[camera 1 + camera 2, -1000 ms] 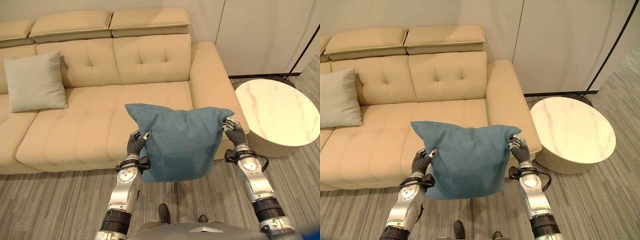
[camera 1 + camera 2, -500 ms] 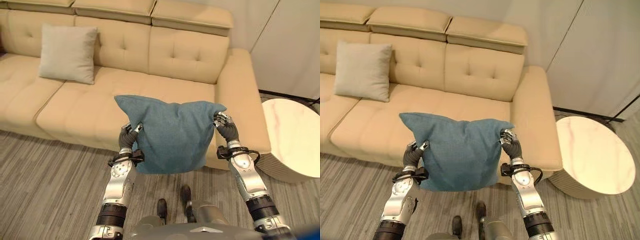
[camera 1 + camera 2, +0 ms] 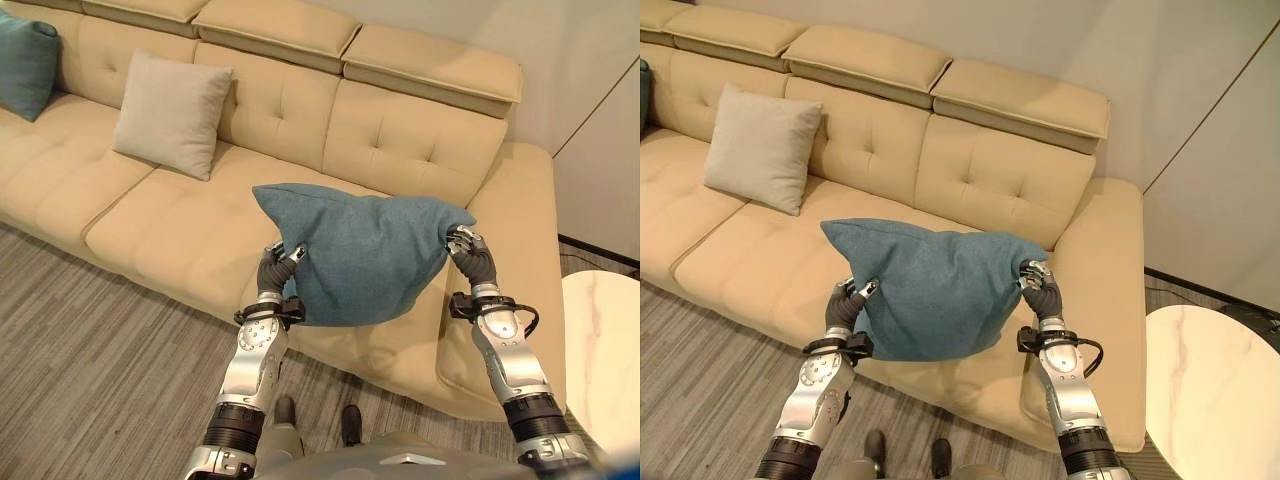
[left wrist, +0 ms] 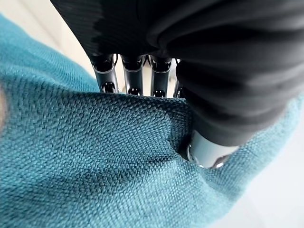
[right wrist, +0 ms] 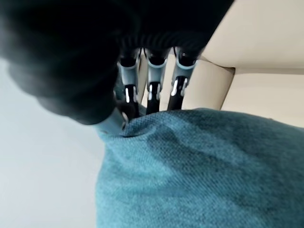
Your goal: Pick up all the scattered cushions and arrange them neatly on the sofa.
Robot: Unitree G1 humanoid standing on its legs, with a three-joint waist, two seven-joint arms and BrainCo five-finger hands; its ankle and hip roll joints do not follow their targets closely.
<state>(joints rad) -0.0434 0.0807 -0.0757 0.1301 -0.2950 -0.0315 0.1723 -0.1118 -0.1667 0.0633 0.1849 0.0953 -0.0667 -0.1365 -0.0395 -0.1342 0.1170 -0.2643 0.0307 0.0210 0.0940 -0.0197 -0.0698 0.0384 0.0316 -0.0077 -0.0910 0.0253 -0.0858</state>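
Left hand: my left hand [image 3: 277, 268] is curled into the lower left edge of the teal cushion [image 3: 360, 255]; in my left wrist view the fingers [image 4: 135, 76] go behind the fabric and the thumb presses a fold into it.
Right hand: my right hand [image 3: 470, 255] pinches the cushion's right corner, fingers [image 5: 153, 85] wrapped behind the cloth, thumb in front.
Cushion: it hangs between my two hands, off the floor, over the front edge of the beige sofa [image 3: 420, 150], near its right armrest [image 3: 535, 230].
Step in hand: I judge this as carrying the cushion to its seat.
How to do it well: I should keep both grips even so it stays level, lift it clear of the seat front, set it upright against the tufted backrest, and only then let go.
Risk: loosening one hand early would probably let it swing or slump flat.
Sofa holds: a light grey cushion [image 3: 172, 114] leaning on the backrest, and another teal cushion [image 3: 22, 60] at the far left.
Open spot: the right-hand seat looks free to me.
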